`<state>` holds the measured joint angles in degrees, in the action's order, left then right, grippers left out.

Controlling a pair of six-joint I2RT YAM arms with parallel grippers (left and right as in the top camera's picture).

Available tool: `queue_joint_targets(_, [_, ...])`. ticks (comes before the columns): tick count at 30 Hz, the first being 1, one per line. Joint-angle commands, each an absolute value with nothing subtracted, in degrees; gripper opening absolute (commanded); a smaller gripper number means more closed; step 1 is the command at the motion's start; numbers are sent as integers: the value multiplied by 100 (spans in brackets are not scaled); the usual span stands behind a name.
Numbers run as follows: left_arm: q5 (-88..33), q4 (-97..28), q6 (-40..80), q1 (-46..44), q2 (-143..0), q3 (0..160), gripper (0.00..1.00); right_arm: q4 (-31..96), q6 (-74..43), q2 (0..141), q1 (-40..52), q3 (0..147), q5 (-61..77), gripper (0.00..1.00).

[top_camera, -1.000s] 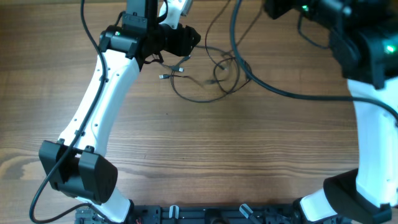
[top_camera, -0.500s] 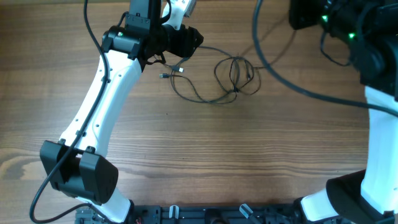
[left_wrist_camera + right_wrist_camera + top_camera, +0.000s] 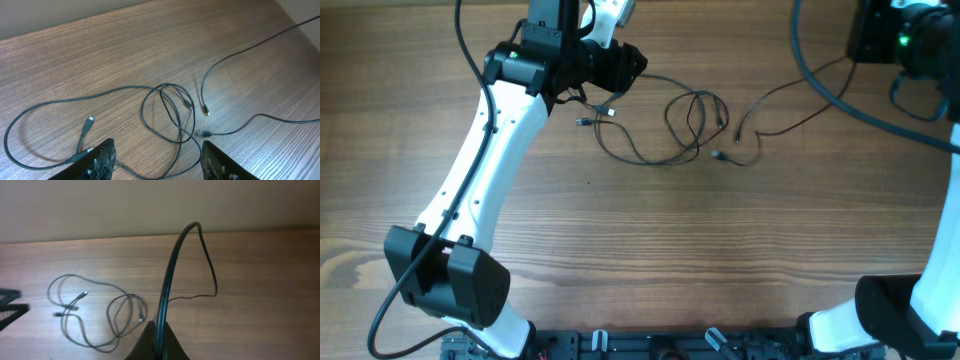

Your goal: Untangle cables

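Thin black cables (image 3: pixel 695 120) lie in loose loops on the wooden table, with small plug ends (image 3: pixel 585 122) at the left. My left gripper (image 3: pixel 157 165) hovers well above them at the top left (image 3: pixel 625 65), open; one strand runs on the table between its fingers (image 3: pixel 97 160) and a plug (image 3: pixel 89 121) lies just ahead. My right gripper (image 3: pixel 157 337) is shut on one cable (image 3: pixel 166 280), which arches up from the jaws and drops back to the table. Two strands stretch from beside the loops (image 3: pixel 162 91) towards the right.
The left arm (image 3: pixel 485 150) slants across the table's left half. The right arm (image 3: pixel 920 40) with its thick black supply cable (image 3: pixel 820 85) fills the top right corner. A dark rail (image 3: pixel 650 345) runs along the front edge.
My right arm has moved right and towards the front with the cable in its grip, drawing strands and two plug ends out of the tangle to the right. The left arm has stayed still.
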<state>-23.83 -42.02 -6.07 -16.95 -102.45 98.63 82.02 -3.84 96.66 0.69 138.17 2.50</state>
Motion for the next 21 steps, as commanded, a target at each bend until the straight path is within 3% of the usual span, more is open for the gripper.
queue_joint_targets(1, [-2458, -4189, -598, -1728, -10245, 9845, 56, 8178, -617, 9843, -180, 13885, -176, 4])
queue_joint_targets(21, [-2456, -4198, -727, -1726, -10245, 9845, 56, 8058, -1068, 10661, -2355, 13885, -189, 4])
